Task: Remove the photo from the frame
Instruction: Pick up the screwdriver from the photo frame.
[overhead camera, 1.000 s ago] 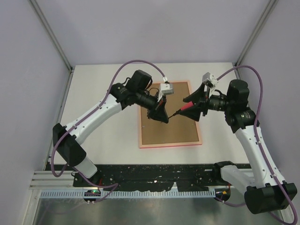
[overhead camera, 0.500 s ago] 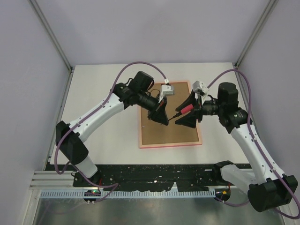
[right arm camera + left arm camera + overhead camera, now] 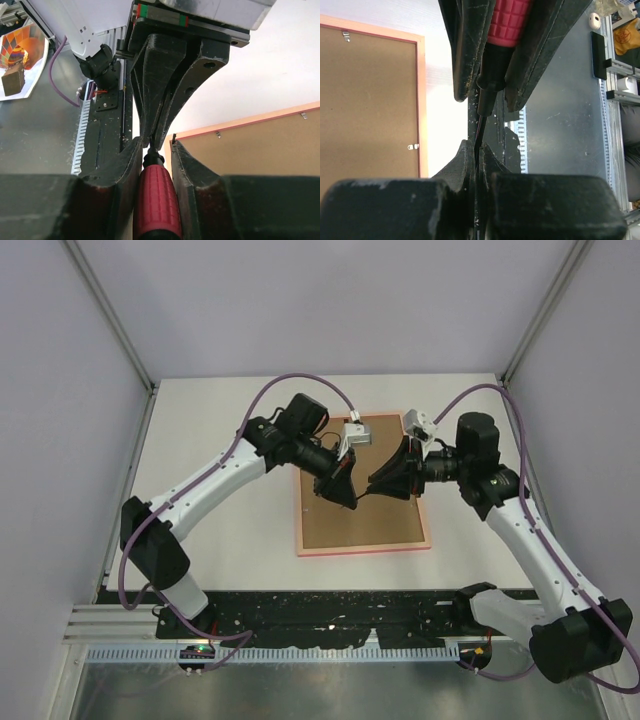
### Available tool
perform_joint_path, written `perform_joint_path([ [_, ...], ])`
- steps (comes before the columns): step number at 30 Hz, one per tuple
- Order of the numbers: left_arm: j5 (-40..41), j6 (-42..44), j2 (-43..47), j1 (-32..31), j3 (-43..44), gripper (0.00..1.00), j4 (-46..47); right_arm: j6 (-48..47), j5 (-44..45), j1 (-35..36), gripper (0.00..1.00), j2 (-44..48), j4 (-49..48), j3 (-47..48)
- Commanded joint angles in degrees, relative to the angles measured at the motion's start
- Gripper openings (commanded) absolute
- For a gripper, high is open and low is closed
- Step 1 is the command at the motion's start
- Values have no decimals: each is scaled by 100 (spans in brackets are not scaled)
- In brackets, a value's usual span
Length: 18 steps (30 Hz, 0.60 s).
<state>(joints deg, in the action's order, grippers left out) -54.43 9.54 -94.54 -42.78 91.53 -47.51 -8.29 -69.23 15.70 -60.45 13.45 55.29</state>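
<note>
Left gripper (image 3: 478, 152) pinched tight on the screwdriver (image 3: 156, 200) shaft. Right gripper (image 3: 152, 150) looks clamped on its red handle, both above the frame (image 3: 362, 548), which lies back-side up.

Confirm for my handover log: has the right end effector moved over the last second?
Yes. The right end effector slid left, from near the frame rim to further over the backing board, clamping the screwdriver.

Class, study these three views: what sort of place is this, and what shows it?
Most likely a robotics lab test cell: two white-and-black robot arms bolted at a white table's edge, plain grey panel walls enclosing it, and a red-handled screwdriver held above a pink picture frame lying face down.
</note>
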Motion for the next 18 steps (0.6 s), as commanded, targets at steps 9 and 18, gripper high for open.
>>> perform_joint_path([
  [9, 47, 65, 129, -20, 225, 15, 172, -550, 172, 144, 8, -134, 676, 360],
  [18, 573, 373, 1051, 937, -55, 100, 83, -445, 1612, 143, 8, 121, 378, 193],
])
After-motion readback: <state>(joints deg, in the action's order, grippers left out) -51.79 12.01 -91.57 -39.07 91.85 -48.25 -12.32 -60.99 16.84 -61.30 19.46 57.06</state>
